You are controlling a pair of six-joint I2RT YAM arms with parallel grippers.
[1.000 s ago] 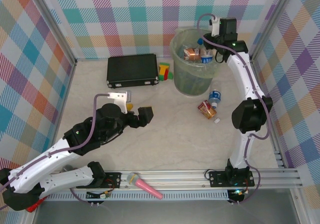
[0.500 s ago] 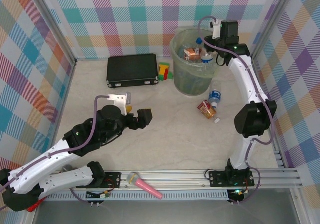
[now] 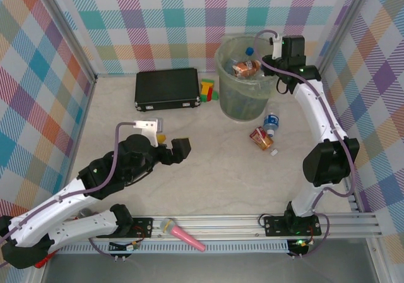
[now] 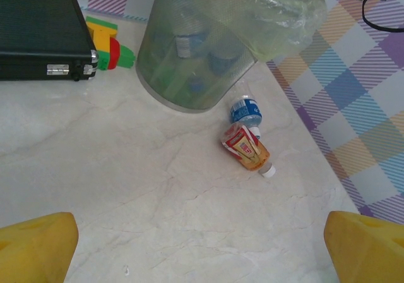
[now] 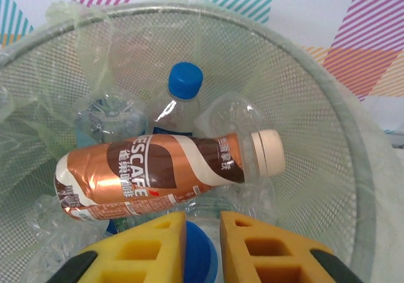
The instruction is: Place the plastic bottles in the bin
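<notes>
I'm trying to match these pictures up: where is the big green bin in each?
Top external: bin upper centre-right, right of the black case.
Left wrist: bin at top centre, seen from the side.
Right wrist: looking down into the bin, its wall curving around.
Shared landmark: the blue-capped bottle standing inside it.

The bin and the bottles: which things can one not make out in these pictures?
- Right wrist: a blue cap lies under the right gripper; its fingers and the bottom edge hide the bottle, so a grip is unsure.
- Left wrist: the bin wall blurs what lies inside; the top edge cuts its rim.
- Top view: the brown bottle beside the bin, label too small to read.
</notes>
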